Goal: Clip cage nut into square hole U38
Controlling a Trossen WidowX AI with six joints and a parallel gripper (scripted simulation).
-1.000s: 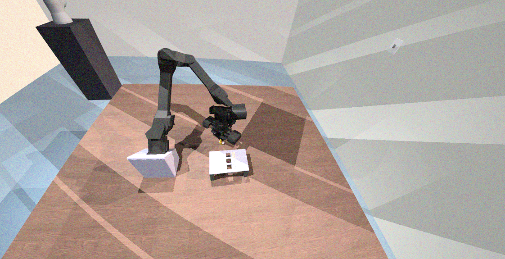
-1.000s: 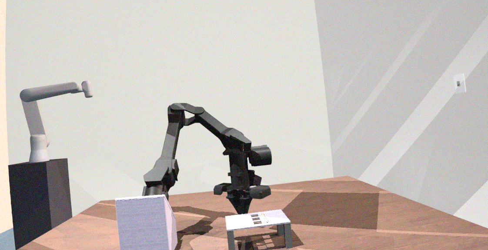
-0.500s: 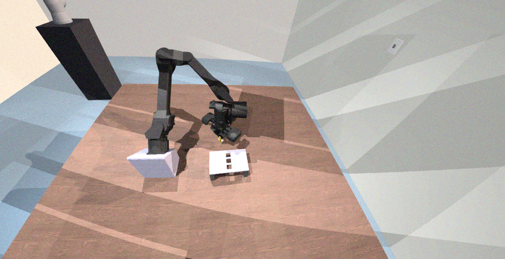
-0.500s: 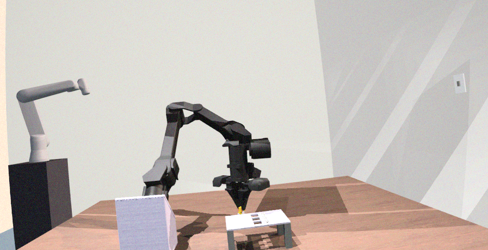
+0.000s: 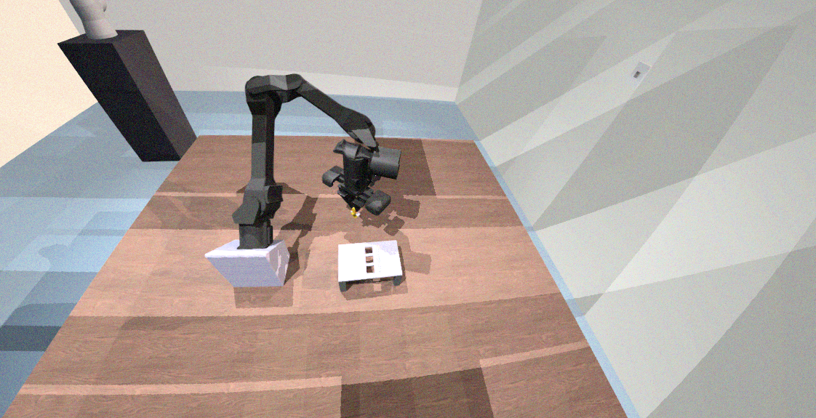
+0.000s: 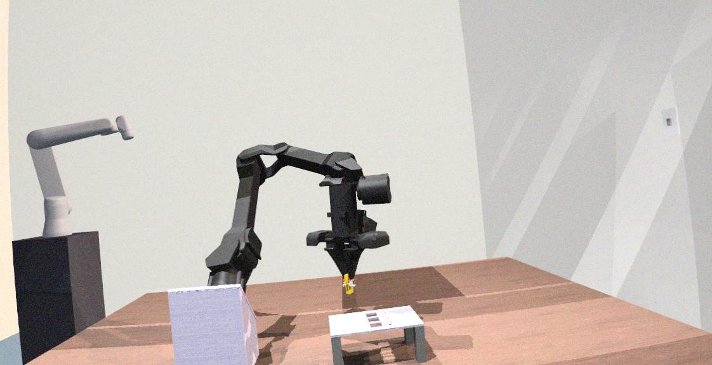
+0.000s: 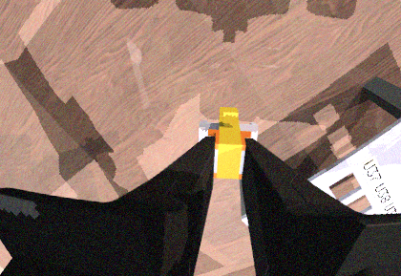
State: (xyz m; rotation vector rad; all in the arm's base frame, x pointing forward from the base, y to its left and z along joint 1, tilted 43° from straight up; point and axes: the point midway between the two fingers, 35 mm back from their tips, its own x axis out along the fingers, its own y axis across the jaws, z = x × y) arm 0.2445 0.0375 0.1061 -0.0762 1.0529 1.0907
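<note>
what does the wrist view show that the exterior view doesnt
Only the wrist view shows readable hole labels, U37 and U38, and the orange bits on the cage nut beside the fingers.

Only the exterior view shows the pale arm on its dark pedestal, the white wall switch and the whole black arm.

Both show the fingers shut on the nut and the rail plate with at least two square holes.
</note>
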